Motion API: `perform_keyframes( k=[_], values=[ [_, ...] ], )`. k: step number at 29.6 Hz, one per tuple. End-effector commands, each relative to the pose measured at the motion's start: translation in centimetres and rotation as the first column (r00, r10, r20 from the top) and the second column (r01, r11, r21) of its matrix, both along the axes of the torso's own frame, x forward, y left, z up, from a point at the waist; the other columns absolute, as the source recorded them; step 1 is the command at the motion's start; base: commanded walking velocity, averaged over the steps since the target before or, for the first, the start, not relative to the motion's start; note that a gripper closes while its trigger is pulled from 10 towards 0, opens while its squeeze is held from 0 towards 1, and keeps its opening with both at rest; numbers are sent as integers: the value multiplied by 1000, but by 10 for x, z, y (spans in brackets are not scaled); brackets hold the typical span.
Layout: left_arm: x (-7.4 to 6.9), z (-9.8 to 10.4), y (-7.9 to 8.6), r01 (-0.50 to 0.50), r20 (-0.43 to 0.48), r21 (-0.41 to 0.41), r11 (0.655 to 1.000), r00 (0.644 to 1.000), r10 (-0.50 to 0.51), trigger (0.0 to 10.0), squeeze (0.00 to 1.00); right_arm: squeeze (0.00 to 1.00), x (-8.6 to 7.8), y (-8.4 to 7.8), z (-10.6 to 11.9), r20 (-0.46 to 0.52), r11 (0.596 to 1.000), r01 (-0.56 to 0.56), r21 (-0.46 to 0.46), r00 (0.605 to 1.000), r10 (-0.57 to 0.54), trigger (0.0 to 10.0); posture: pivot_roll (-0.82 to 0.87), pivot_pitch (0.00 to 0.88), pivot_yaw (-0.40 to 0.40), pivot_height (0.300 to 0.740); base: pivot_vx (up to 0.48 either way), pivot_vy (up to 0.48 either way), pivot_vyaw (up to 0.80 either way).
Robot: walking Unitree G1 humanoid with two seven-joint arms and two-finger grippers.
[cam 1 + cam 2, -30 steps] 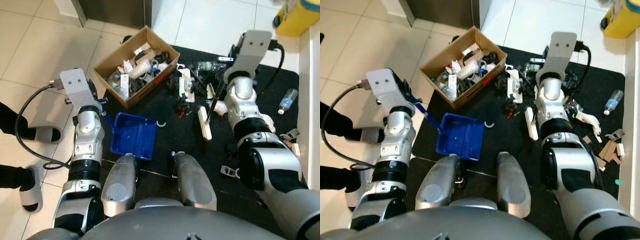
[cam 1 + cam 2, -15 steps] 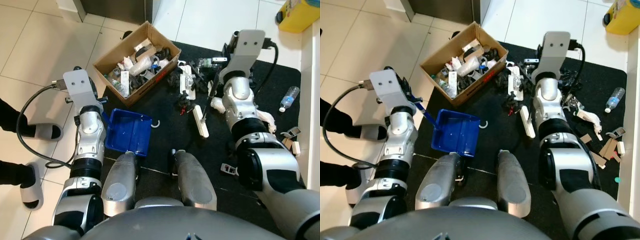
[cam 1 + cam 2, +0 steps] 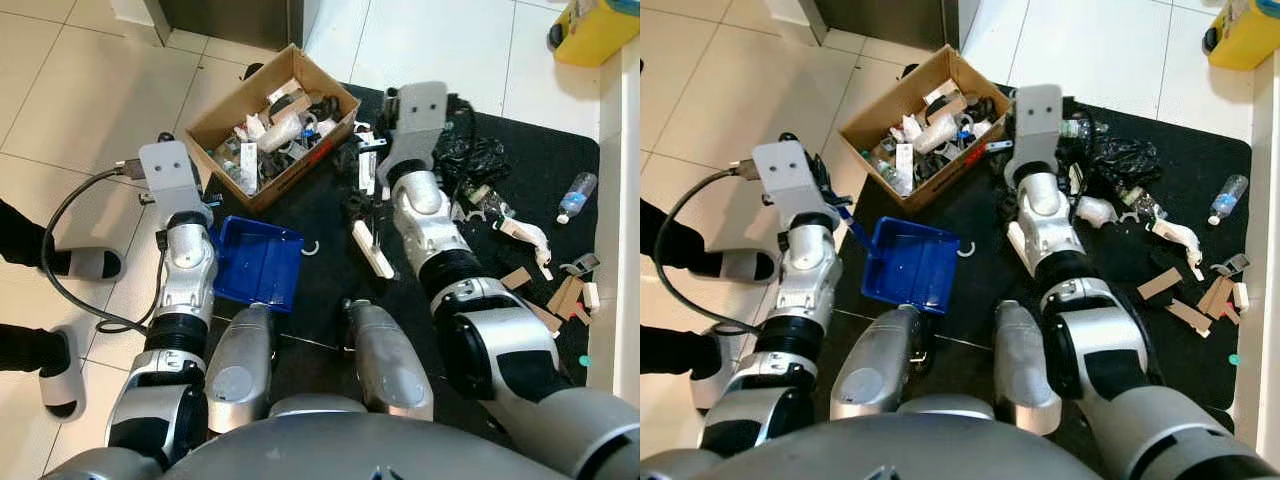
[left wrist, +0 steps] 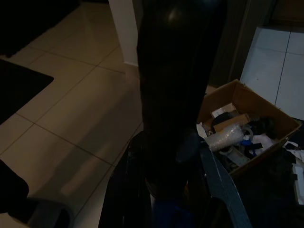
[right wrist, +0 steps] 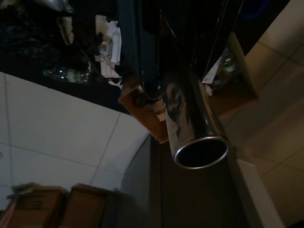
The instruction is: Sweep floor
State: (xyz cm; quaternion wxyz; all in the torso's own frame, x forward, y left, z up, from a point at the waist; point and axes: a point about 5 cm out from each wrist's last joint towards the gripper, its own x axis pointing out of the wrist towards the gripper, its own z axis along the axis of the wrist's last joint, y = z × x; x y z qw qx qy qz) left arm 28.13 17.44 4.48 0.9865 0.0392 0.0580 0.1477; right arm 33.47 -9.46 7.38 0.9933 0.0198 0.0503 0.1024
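A blue dustpan [image 3: 255, 265] lies on the black mat [image 3: 560, 150] just ahead of my knees. My left gripper [image 4: 171, 190] is shut on its dark handle, at the mat's left edge. My right gripper [image 5: 180, 57] is shut on the shiny metal handle [image 5: 190, 118] of a broom. The broom's white head [image 3: 372, 250] rests on the mat a little right of the dustpan. A small white hook [image 3: 312, 247] lies between pan and broom head. Litter is scattered over the mat's right part: cardboard scraps [image 3: 555, 295], white plastic pieces [image 3: 525, 232], a black bag [image 3: 480, 160].
An open cardboard box [image 3: 270, 120] full of junk stands at the mat's far left corner. A plastic bottle [image 3: 575, 198] lies at the mat's right edge, and a yellow container [image 3: 595, 30] stands far right. A person's feet in slippers [image 3: 85, 265] stand on the tiles to my left.
My right arm has swung left across the mat, drawing the broom head toward the dustpan and uncovering the litter at right. The dustpan has barely shifted.
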Motion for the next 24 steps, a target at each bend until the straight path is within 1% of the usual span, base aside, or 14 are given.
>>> perform_keyframes(
  k=[1,3,5,8,11,14,15,16,17,18,19,21,22,24],
  values=[
    [-1,-4,1,7,-18,33,999,1000,-6,10000,0,0,-8,30,2,-17,986,-109,123,994,112,10000,92,151,-5,740,0,0,0],
    [-1,-4,1,6,-18,34,999,1000,-5,10000,0,0,-10,38,6,-15,978,-132,164,991,136,10000,92,151,-5,740,0,0,0],
    [-1,-4,1,5,-19,35,999,1000,-5,10000,0,0,-11,47,12,-23,959,-161,233,985,171,10000,87,146,-8,740,0,0,0],
    [0,-5,2,6,-19,38,999,1000,-5,10000,0,0,-14,59,24,-11,921,-208,331,975,224,10000,86,143,-9,740,0,0,0],
    [0,-5,1,8,-18,38,999,1000,-7,10000,0,0,-14,62,31,1,907,-223,357,971,238,10000,86,143,-9,740,0,0,0],
    [1,-5,1,10,-17,38,999,1000,-9,10000,0,0,-12,59,35,18,910,-204,360,977,212,10000,84,133,-9,740,0,0,0],
    [1,-6,0,11,-17,38,999,1000,-10,10000,0,0,-9,53,39,30,910,-180,373,983,182,10000,84,133,-9,740,0,0,0],
    [1,-6,0,12,-16,39,999,1000,-12,10000,0,0,-1,34,52,80,913,-132,386,991,110,10000,86,130,-10,740,0,0,0],
    [1,-6,0,12,-16,39,999,1000,-12,10000,0,0,-1,34,52,80,913,-132,386,991,110,10000,86,130,-10,740,0,0,0],
    [1,-6,0,12,-16,39,999,1000,-12,10000,0,0,2,26,57,104,918,-119,379,991,86,10000,86,130,-10,740,0,0,0],
    [2,-6,0,12,-16,40,999,1000,-12,10000,0,0,4,15,62,133,936,-105,336,989,63,10000,87,129,-11,740,0,0,0],
    [2,-6,0,12,-16,41,999,1000,-12,10000,0,0,9,-13,73,214,985,-56,161,977,20,10000,85,128,-10,740,0,0,0],
    [2,-6,0,12,-16,41,999,1000,-12,10000,0,0,9,-13,73,214,985,-56,161,977,20,10000,85,128,-10,740,0,0,0],
    [2,-6,0,14,-17,42,999,1000,-13,10000,0,0,12,-41,81,268,1000,8,23,963,-14,10000,80,127,-8,740,0,0,0]
  ],
)
